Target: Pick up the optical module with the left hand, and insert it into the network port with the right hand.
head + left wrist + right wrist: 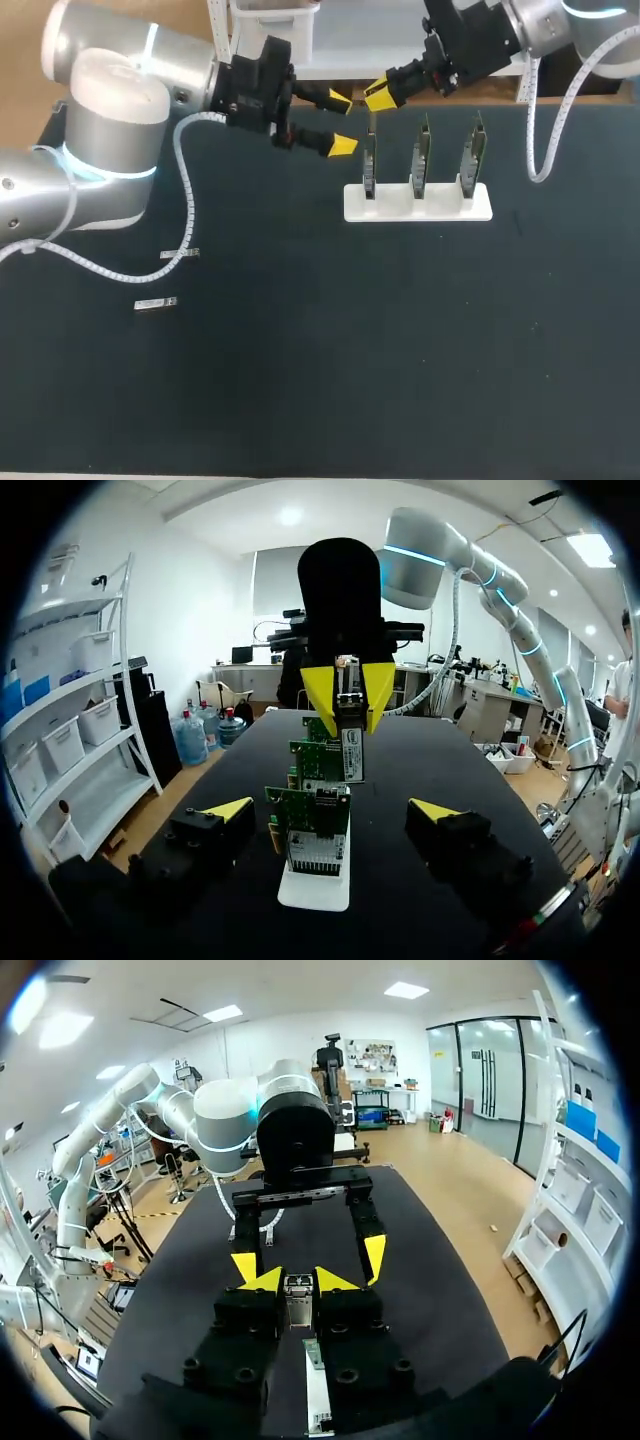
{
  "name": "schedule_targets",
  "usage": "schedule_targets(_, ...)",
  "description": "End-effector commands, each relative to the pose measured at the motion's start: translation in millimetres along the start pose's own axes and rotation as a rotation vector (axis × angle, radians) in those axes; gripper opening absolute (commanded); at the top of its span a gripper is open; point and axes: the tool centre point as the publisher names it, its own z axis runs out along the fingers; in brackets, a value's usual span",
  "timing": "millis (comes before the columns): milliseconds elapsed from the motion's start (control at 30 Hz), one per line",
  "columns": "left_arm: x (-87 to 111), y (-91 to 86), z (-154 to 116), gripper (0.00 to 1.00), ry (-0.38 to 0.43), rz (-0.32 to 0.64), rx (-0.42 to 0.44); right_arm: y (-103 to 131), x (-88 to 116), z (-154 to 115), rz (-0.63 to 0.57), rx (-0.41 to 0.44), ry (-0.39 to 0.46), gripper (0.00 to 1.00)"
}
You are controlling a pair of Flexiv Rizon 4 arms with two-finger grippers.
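Observation:
My right gripper hangs over the leftmost of three green network cards and is shut on a silver optical module. In the right wrist view the module sits between the yellow tips of that gripper, pointing down at the card below. My left gripper stands open just left of the cards, and nothing touches its fingers. From the left wrist view, its tips spread wide on either side of the row of cards.
The cards stand upright in a white holder at the back middle of the dark table. Two more silver modules lie on the left. A white cable hangs from the right arm.

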Motion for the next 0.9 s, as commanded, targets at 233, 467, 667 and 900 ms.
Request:
schedule_targets(233, 0.4, 8.6, 0.3, 1.00, 0.069, 0.012, 0.040, 5.5, 4.1, -4.1, 0.008, 0.015, -0.007, 0.00)
schedule_targets(467, 5.8, 13.2, 1.8, 1.00, 0.096, -0.002, 0.058, 5.8, 6.7, -8.0, 0.013, 0.026, -0.010, 0.00)
schedule_targets(667, 4.9, 13.0, 3.6, 1.00, 0.118, 0.001, 0.066, 5.7, 8.4, -7.2, 0.017, 0.023, -0.006, 0.00)
schedule_targets(900, 8.2, 10.9, 5.9, 1.00, 0.136, -0.003, 0.083, 4.4, 6.6, -6.9, 0.011, 0.024, -0.002, 0.00)
